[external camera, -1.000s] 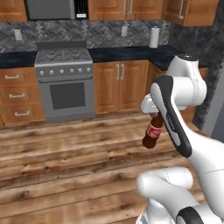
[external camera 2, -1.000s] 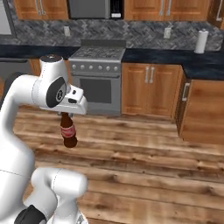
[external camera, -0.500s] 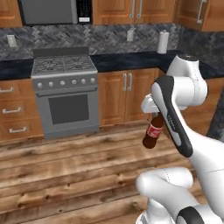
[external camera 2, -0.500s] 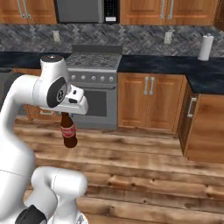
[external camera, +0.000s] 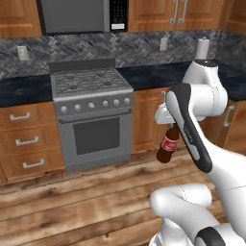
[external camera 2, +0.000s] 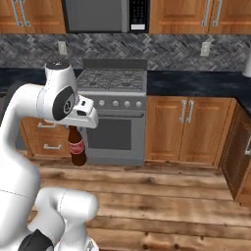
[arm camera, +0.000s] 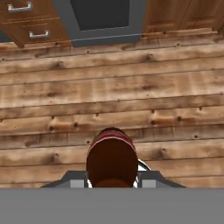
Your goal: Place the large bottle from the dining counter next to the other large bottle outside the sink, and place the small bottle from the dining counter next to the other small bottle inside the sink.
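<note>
The large bottle (external camera: 167, 146), dark brown with a red label, hangs upright over the wooden floor, in front of the stove. My gripper (external camera: 170, 127) is shut on its neck from above. From the right base view the same large bottle (external camera 2: 77, 147) dangles below the gripper (external camera 2: 73, 127), beside the white arm. Looking down along the hand, the large bottle (arm camera: 111, 159) shows as a rounded brown body between the fingers, at the gripper (arm camera: 111, 181). The sink, the dining counter and the other bottles are out of view.
A grey gas stove (external camera: 91, 120) with an oven door stands straight ahead, a microwave (external camera: 79, 14) above it. Wooden cabinets (external camera 2: 188, 130) under a dark worktop (external camera 2: 196, 83) flank it. A paper towel roll (external camera: 204, 48) stands at the right. Wooden floor (arm camera: 131, 87) lies below.
The whole picture has shifted: the base has driven closer to the stove wall, which now looks larger. The arm and the held bottle keep the same pose.
</note>
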Robot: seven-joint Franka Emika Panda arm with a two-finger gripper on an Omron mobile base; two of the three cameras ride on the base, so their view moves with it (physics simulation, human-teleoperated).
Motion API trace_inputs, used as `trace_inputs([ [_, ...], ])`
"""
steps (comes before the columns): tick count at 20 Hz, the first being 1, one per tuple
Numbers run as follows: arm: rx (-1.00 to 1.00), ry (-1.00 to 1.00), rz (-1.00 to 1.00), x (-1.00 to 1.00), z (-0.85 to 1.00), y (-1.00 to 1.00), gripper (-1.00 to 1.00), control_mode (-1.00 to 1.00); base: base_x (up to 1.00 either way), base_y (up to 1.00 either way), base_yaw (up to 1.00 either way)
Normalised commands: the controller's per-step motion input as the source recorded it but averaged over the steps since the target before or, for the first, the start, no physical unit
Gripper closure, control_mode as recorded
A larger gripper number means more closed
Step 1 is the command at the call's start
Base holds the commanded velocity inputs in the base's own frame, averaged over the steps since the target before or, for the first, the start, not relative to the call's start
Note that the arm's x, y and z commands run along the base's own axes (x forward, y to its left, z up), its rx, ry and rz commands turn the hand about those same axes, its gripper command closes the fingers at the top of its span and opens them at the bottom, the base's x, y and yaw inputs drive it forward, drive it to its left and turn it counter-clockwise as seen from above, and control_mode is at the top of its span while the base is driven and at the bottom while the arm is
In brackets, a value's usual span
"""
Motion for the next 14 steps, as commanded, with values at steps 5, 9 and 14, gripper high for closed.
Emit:
trace_inputs([
  [5,0.0,0.0,0.0,0.0,0.0,0.0,1.0,1.0,1.0,1.0,-0.21],
  [9,0.0,0.0,0.0,0.0,0.0,0.0,1.0,1.0,0.67,0.99,-0.14],
  [14,0.0,0.0,0.0,0.0,0.0,0.0,1.0,1.0,0.16,0.79,-0.01],
])
